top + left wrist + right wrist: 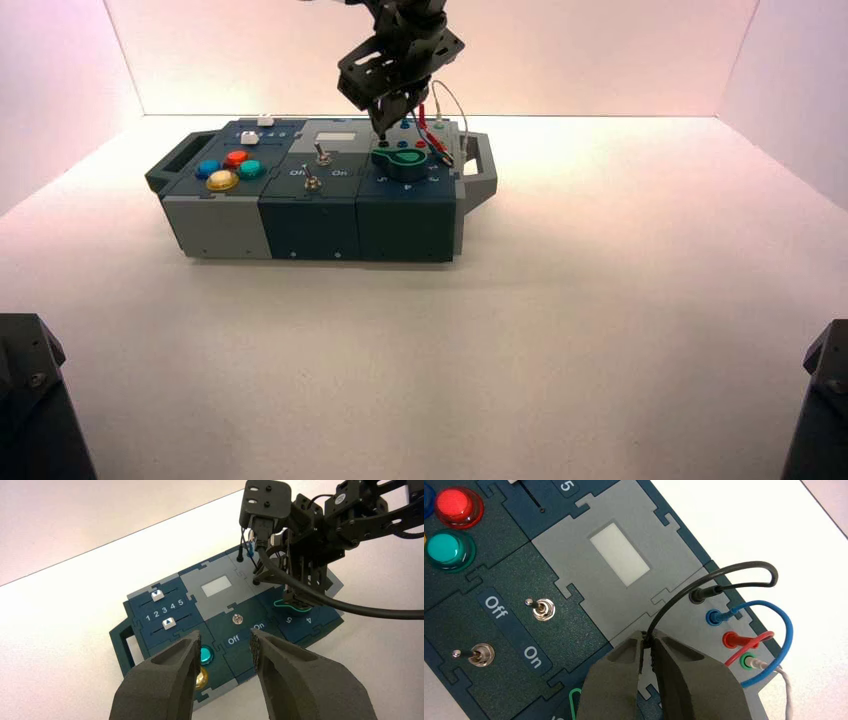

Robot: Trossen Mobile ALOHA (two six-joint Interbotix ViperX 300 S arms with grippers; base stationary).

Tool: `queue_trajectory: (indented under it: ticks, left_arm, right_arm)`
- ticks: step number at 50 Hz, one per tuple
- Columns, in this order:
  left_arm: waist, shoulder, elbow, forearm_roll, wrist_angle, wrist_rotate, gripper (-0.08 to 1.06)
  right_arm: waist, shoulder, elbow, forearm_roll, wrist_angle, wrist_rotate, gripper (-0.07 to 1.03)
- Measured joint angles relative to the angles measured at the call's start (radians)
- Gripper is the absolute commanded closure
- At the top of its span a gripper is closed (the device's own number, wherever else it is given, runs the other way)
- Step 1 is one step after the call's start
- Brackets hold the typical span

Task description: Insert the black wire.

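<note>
The black wire [744, 570] arches over the grey wire field of the box [310, 215]. One of its black plugs [698, 596] sits in the black socket at the head of the socket row. Its other end runs down into my right gripper [649, 642], which is shut on it just above the grey panel, beside the green knob [400, 160]. In the high view the right gripper [385, 125] points down over the box's right end. My left gripper [226, 647] hangs open and empty in front of the box, clear of the wires.
A blue wire [781, 625], a red wire [749, 642] and a white wire [786, 685] loop from the sockets beside the black one. Two toggle switches [543, 609] [479, 654] stand between Off and On. Red [456, 505] and teal [446, 550] buttons and two sliders [157, 595] lie farther along.
</note>
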State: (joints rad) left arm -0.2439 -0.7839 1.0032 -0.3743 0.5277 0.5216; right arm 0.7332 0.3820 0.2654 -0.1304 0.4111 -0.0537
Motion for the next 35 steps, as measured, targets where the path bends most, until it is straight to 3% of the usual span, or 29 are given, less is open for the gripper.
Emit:
queue_trajectory:
  ticks: [21,29,35]
  left_arm:
    - [0.002,0.0,0.0,0.0,0.0,0.0,0.44]
    - [0.003,0.0,0.0,0.0,0.0,0.0,0.44]
    - [0.003,0.0,-0.002,0.0,0.0,-0.002,0.44]
  right_arm:
    - [-0.002,0.017,-0.003,0.0,0.0,0.002,0.98]
    - [-0.002,0.015,-0.008,-0.002,0.015,0.0,0.8]
    - [-0.003,0.018,-0.009,-0.002,0.046,0.0,0.77]
